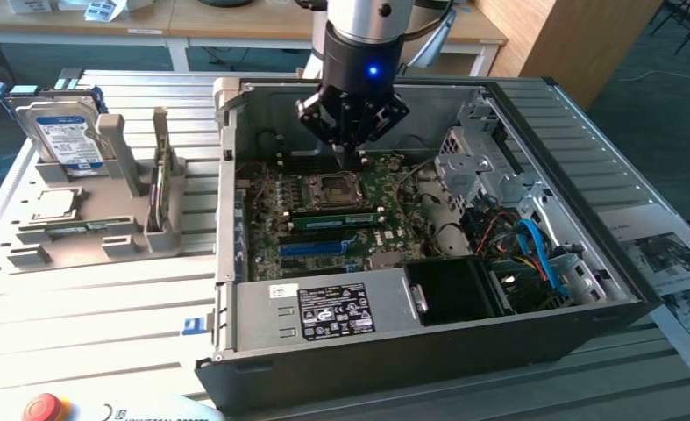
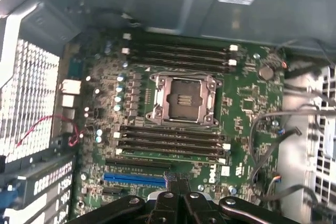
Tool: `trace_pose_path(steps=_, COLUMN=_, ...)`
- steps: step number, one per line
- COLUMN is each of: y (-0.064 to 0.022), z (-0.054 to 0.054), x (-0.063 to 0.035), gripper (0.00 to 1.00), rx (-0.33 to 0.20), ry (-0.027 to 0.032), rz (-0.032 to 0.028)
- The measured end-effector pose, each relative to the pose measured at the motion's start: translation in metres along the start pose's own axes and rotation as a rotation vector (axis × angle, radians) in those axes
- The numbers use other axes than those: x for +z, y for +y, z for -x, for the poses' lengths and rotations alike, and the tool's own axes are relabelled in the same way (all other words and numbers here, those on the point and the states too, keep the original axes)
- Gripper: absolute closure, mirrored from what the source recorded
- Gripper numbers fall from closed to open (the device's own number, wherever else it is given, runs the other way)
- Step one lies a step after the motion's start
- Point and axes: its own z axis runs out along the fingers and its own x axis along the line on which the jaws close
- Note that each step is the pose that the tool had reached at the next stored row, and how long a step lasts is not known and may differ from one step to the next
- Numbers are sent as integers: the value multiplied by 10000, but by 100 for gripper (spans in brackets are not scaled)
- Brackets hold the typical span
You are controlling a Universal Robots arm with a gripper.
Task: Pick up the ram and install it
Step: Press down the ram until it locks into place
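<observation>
The ram [image 1: 337, 217] is a narrow green stick standing on edge in a memory slot of the motherboard [image 1: 374, 180]. It lies just on the near side of the CPU socket [image 1: 327, 189], inside the open computer case [image 1: 438, 351]. My gripper [image 1: 351, 160] hangs above the far edge of the socket, fingers shut together with nothing between them, clear of the ram. In the wrist view the shut fingertips [image 2: 176, 181] point down over the board, with the CPU socket [image 2: 182, 99] and the black slot rows [image 2: 173, 136] below.
A blue slot [image 1: 317, 246] and the power supply [image 1: 333, 309] lie nearer the case front. Drive cages and blue cables [image 1: 541, 250] crowd the exterior view's right. A grey fixture at the left holds a hard drive [image 1: 67, 136] and a CPU [image 1: 53, 203]. Papers [image 1: 672, 263] lie at the right.
</observation>
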Motion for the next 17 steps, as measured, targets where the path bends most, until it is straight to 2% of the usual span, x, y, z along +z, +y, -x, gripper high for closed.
trace_pose_path(steps=2, y=0, z=0, x=1, gripper=89, rx=235, ry=-12, rz=-3)
trace_pose_path(steps=17, y=0, z=8, x=1, gripper=89, rx=193, ry=-10, rz=-2)
